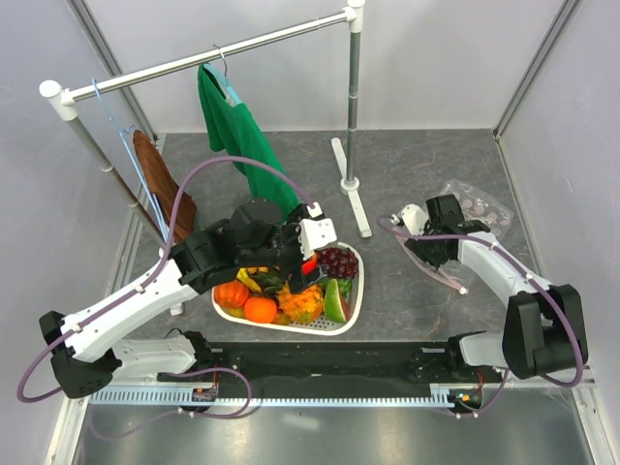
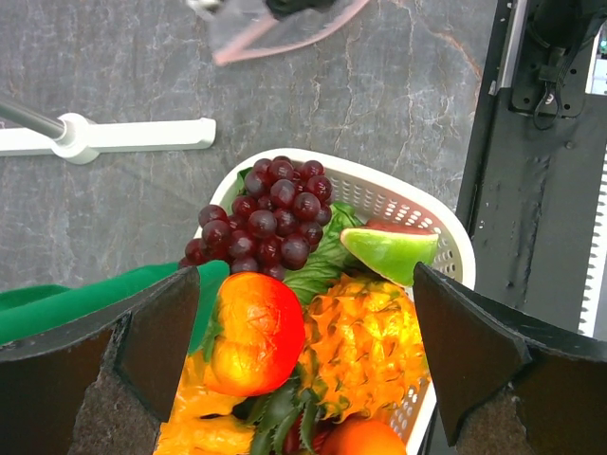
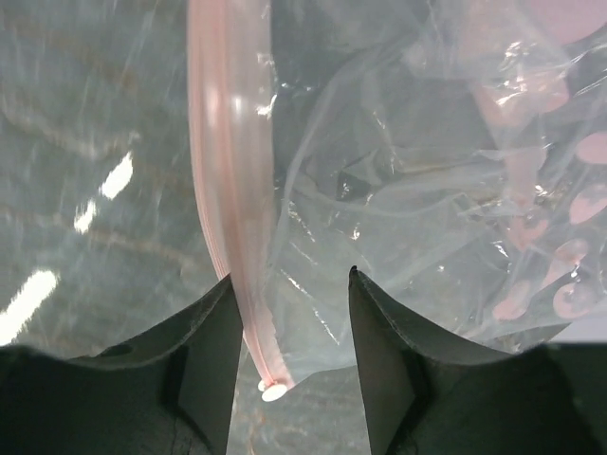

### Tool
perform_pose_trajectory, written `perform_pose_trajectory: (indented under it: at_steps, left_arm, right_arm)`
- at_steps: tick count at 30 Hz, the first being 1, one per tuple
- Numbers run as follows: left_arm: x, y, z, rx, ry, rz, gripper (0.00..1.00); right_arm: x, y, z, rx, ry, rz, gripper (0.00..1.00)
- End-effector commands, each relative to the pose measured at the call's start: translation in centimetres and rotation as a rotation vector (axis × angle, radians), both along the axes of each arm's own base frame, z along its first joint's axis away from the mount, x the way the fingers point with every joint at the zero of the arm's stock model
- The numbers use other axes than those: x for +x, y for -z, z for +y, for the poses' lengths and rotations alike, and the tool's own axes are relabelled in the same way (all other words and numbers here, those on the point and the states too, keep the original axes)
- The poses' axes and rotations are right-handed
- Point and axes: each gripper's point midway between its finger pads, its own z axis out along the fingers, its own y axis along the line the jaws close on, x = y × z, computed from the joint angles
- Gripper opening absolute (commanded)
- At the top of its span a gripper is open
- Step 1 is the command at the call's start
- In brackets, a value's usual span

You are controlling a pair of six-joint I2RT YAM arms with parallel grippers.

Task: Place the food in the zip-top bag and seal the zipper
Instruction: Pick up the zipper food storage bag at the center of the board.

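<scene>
Left wrist view, left hand (image 2: 305,284) spread wide over food (image 2: 365,351) in basket (image 2: 408,199), right hand (image 3: 290,277) partly open astride zipper (image 3: 228,190)

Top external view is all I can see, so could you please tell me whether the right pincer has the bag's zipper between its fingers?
Observer: Yes. In the right wrist view, the pink zipper runs between the fingers of the right pincer, whose jaws stand apart rather than clamped.
Operator: Thank you. Is the left pincer holding any food?
Observer: No. The left wrist view shows the left pincer wide open and empty above the basket.
Operator: What lies under it?
Observer: An orange-red fruit and the pineapple lie side by side below the gap.
</scene>
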Motion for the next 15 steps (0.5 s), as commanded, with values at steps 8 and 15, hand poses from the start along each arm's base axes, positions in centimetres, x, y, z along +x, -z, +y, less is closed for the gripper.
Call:
perform_pose_trajectory:
  at_steps: [8, 15]
  left_arm:
    - [0.3, 0.5, -1.0, -0.069, -0.088, 0.084, 1.0]
    - [0.0, 1.0, -0.9, -0.077, -0.097, 0.113, 1.0]
  right_arm:
    - [0.8, -1.9, 0.6, 0.074, 0.083, -0.103, 0.61]
    - [0.2, -0.6, -0.4, 0.032, 0.065, -0.176, 0.69]
